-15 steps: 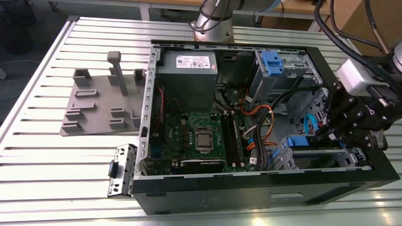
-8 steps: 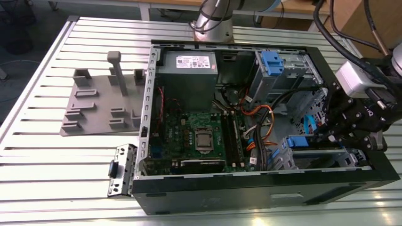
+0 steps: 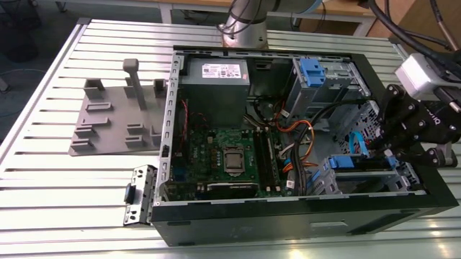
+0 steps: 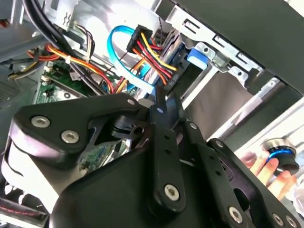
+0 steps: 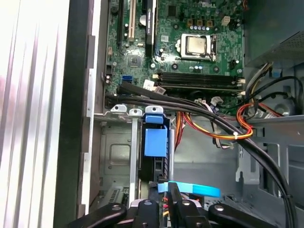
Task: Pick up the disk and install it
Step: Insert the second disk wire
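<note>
We find the disk (image 5: 153,167) standing on edge in the lower drive cage (image 5: 117,153) of the open computer case (image 3: 288,226). Its blue plastic frame (image 5: 156,141) faces out of the slot. In the exterior view the disk (image 3: 364,167) sits at the lower right of the frame, inside the case and close to the case's front wall. We cannot tell whether it is pushed fully home.

The pincer (image 3: 391,155) hangs over that same corner of the case, reaching down to the disk's exposed end. In the second wrist view the pincer (image 4: 159,101) shows its two black fingers slightly apart at the tips, part open, with nothing visible between them. In the first wrist view the pincer (image 5: 173,198) sits just beside a flat blue cable (image 5: 194,190) that crosses over the end of the disk. We cannot confirm contact between the fingertips and the disk.

Beside the cage, a bundle of red, yellow and orange wires (image 4: 153,51) runs to a black connector. Thick black cables (image 5: 209,118) pass across the case between the cage and the green motherboard (image 3: 230,156). A grey power supply box (image 3: 216,81) with a white sticker occupies the upper middle of the exterior view. A second blue-fronted bay (image 3: 311,71) sits in the upper right of the case.

The case lies on its side on a slatted metal counter (image 3: 43,178). A grey fixture plate (image 3: 108,124) rests on the counter at the exterior view's left, well apart from the case's drive corner. In the second wrist view, a person's fingers (image 4: 268,172) rest by a blue-ringed knob (image 4: 281,156) outside the case.
</note>
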Controlling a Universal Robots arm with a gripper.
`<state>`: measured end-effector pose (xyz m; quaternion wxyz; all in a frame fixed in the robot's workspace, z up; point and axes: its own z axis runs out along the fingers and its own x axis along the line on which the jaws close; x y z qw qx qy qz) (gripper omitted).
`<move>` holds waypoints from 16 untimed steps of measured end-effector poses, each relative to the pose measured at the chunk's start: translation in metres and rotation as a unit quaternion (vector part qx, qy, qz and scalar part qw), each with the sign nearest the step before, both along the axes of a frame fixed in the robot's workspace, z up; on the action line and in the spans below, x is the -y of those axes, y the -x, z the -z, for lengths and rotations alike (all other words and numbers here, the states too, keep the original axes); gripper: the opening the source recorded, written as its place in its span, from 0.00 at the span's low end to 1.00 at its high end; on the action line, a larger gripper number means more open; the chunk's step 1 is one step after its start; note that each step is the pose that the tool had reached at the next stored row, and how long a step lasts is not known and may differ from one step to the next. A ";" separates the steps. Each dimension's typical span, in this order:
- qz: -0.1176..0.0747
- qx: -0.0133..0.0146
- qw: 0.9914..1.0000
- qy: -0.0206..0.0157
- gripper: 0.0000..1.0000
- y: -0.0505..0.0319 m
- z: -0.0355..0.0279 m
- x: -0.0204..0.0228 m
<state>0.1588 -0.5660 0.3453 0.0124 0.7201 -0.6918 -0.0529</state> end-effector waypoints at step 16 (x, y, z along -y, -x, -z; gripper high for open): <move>0.000 -0.004 1.000 -0.017 0.10 -0.0023 0.0163 0.0006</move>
